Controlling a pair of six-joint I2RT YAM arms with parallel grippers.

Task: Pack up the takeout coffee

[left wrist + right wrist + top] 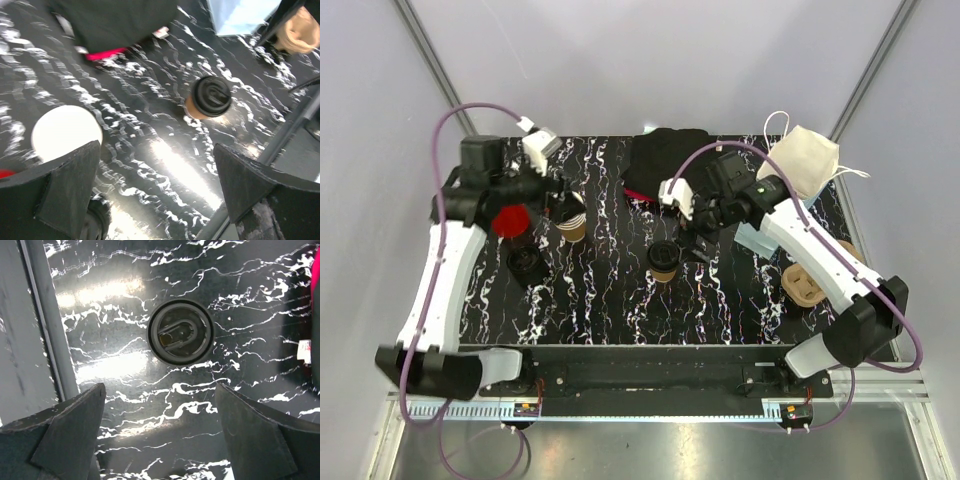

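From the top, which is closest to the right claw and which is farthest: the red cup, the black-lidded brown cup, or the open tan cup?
1. Black-lidded brown paper cup, mid-table, just beside the right claw.
2. Open tan paper cup, farther left.
3. Red cup, farthest left.

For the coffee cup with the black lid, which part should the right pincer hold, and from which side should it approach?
Probably from straight above. The takeout coffee stands upright, apart from other things, and the open right pincer looks down on its black lid. Close on the tan wall just under the lid, whose wider rim should stop the cup from slipping.
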